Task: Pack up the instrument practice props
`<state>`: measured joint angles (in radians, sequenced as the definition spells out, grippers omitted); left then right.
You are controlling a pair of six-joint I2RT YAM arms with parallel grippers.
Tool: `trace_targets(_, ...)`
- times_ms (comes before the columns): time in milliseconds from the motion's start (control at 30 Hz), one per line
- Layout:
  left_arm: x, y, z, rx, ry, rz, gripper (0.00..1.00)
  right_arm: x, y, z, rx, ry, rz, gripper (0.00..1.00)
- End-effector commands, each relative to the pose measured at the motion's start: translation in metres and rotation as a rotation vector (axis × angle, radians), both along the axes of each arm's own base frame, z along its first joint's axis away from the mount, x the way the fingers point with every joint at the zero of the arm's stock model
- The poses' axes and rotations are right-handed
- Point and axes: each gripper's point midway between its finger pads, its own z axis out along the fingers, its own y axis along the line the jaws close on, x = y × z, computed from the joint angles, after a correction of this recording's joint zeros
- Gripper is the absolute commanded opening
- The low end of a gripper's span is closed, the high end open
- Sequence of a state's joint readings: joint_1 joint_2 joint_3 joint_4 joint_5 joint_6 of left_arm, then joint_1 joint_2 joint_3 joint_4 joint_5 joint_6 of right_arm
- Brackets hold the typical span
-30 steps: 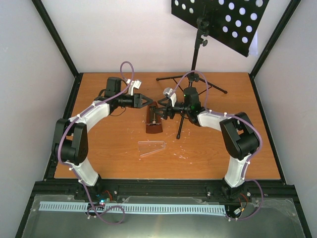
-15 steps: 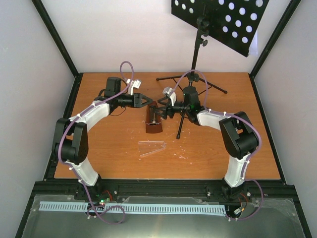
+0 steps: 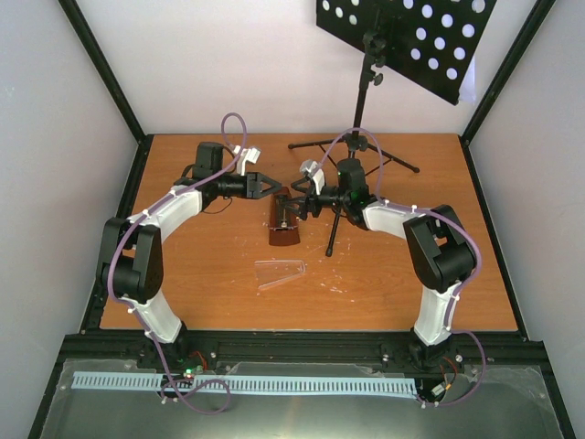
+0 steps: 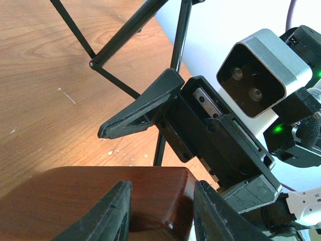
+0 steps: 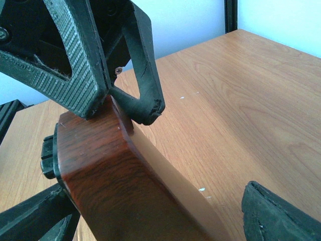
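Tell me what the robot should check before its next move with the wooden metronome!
1. Left gripper shut on the metronome's top: ok.
2. Right gripper open, fingers wide on either side of the metronome: ok.
3. Metronome standing on the table, not lifted: ok.
4. Clear cover on the metronome: not ok, it lies apart, nearer the arm bases.
5. Music stand folded: not ok, it stands upright with legs spread.
6. Right arm clear of the stand's near leg: cannot tell, they overlap from above.
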<state>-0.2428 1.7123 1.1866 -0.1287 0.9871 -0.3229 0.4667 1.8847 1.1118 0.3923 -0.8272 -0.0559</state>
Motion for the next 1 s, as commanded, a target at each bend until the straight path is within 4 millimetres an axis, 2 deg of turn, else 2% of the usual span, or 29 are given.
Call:
trace_targets(0,-0.003,0.0,-0.02,0.025,0.056,-0.004,0.35,0.009,0.006,0.005,-0.003,-0.036,-0.011,0.87)
trace_targets(233,-0.003,0.0,-0.019,0.027,0.053,-0.001,0.35,0.011,0.008,0.006,-0.017,-0.047,-0.018,0.94)
trace_targets(267,-0.003,0.001,-0.018,0.028,0.051,0.0,0.36,0.01,0.008,0.007,-0.017,-0.052,-0.02,0.99)
trace_targets(367,-0.001,0.002,-0.016,0.037,0.034,0.013,0.38,0.009,0.005,0.015,-0.013,-0.075,-0.034,1.0)
trace_targets(500,0.0,0.005,-0.009,0.054,-0.001,0.036,0.51,0.005,0.001,0.029,-0.01,-0.111,-0.044,1.0)
trace_targets(567,0.001,0.008,-0.003,0.066,-0.03,0.053,0.61,0.0,-0.001,0.039,-0.002,-0.128,-0.04,1.0)
trace_targets(600,0.002,0.009,0.001,0.075,-0.049,0.066,0.69,-0.003,-0.002,0.044,0.002,-0.136,-0.037,1.0)
trace_targets(700,0.011,0.017,0.025,0.082,-0.157,0.117,0.85,-0.013,-0.005,0.055,0.016,-0.153,-0.025,1.0)
trace_targets(800,0.015,0.035,0.048,0.092,-0.253,0.181,0.96,-0.022,-0.01,0.063,0.02,-0.149,-0.025,1.0)
trace_targets(900,0.009,0.047,0.075,0.12,-0.401,0.236,0.99,-0.033,-0.02,0.073,0.034,-0.129,-0.061,1.0)
trace_targets(967,-0.008,0.045,0.09,0.113,-0.492,0.225,1.0,-0.039,-0.031,0.088,0.071,-0.116,-0.11,1.0)
